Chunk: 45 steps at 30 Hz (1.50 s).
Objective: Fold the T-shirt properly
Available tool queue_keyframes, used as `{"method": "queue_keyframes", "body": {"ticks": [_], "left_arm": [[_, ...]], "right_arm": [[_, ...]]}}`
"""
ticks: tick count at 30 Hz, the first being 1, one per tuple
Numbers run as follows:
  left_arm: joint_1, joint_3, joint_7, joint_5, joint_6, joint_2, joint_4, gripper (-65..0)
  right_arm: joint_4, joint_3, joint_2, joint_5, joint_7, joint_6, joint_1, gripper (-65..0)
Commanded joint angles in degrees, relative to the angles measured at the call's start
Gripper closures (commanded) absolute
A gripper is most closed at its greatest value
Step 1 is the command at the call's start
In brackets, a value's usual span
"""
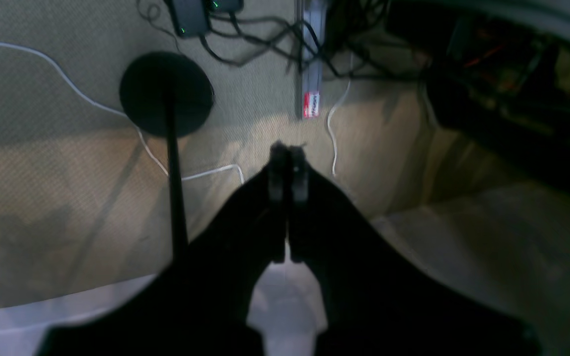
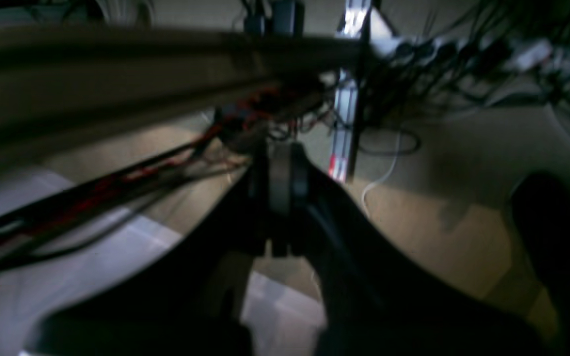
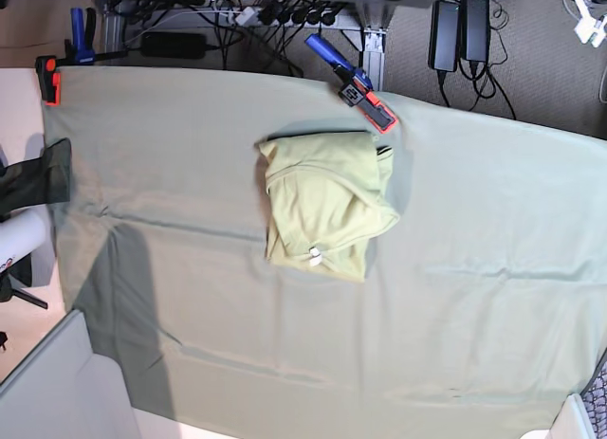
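The left end effector (image 1: 287,170) has its dark fingertips together at the middle of the left wrist view, with nothing gripped between them; the right end effector (image 2: 286,170) is likewise drawn together, blurred at the middle of the right wrist view. Near the left one in its view, a black round base (image 1: 166,94) with a black pole stands left of centre, a thin white cable (image 1: 77,91) passes behind it, and a metal rail (image 1: 311,59) with a red-and-white label comes down from the top edge. In the right wrist view, a blurred arm beam (image 2: 141,74) crosses the upper left, with red wires (image 2: 102,193) below it. The pale yellow-green T-shirt (image 3: 327,197) lies in a compact, uneven bundle just above the centre of the base view, its small white tag (image 3: 315,257) showing at its lower part. Under it, a creased grey-green cloth (image 3: 218,344) covers the desk across most of the frame. A blue-handled clamp (image 3: 356,86) with a red-edged end lies aslant at the cloth's top edge, just above the T-shirt. Two black power bricks (image 3: 460,31) sit side by side at the upper right, beyond the cloth, with loose black cables below them
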Motion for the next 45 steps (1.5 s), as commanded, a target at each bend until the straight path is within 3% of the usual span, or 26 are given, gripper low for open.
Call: {"method": "queue_keyframes", "body": {"ticks": [1,3,7,25,27,34,38,45], "left_arm": [[0.5,0.8,-1.3,1.2,-0.5,-0.6,-0.2,0.0],[-0.3,3.2,-3.2,4.5,0.1,-0.7,-1.5,0.0],[-3.0,6.3,-3.5,8.0,4.6,-0.7,-4.9,0.0],[-11.1,10.3,-0.9,14.8,5.9,-0.7,-19.7,0.0],[-12.3,12.6,-0.9,15.6,6.1,-0.7,-21.2,0.0],[-20.4,24.6,-2.1,20.0,13.3,-0.6,-31.5,0.0],[-27.1,32.0,-2.8,21.8,16.5,-0.2,-39.5,0.0],[-37.2,42.2,-7.0,22.6,16.8,0.9,-47.2,0.0]], "right_arm": [[-0.7,0.2,1.3,-0.2,1.4,0.9,-0.4,0.0],[-3.1,0.2,2.5,-1.6,2.2,0.9,0.4,0.0],[-7.3,0.2,4.0,-2.4,2.2,0.7,2.5,0.0],[-23.5,0.2,4.4,-4.2,2.0,0.5,10.4,0.0],[-26.6,0.2,4.4,-5.3,1.9,0.5,12.4,0.0],[-37.5,0.2,4.4,-5.5,1.7,0.5,19.8,0.0],[-44.0,0.2,4.1,-5.9,-1.4,0.0,24.9,0.0],[-54.0,-0.2,3.9,-8.0,-1.9,-3.8,33.3,0.0]]}}
